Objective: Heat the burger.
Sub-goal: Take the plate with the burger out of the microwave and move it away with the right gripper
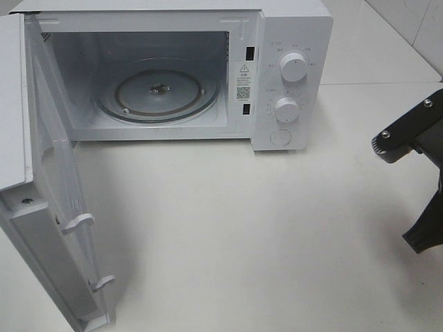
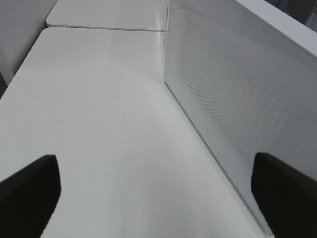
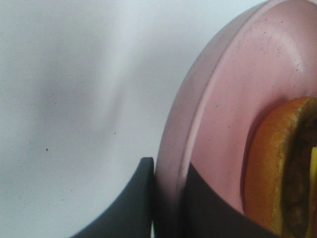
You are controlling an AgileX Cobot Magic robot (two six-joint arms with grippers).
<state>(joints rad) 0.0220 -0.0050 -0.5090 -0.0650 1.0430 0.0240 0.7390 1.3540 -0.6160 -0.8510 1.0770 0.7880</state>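
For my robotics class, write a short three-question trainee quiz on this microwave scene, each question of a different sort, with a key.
1. True or false: the microwave door is shut.
2. Multiple choice: the right gripper is clamped on
A. the burger's bun
B. the rim of the pink plate
C. a microwave knob
3. Fill in: the burger sits on the ____.

Key
1. False: the door stands wide open, showing the bare glass turntable.
2. B: one finger sits on each side of the rim.
3. Pink plate. Meanwhile the left gripper is open over the white table, holding nothing.
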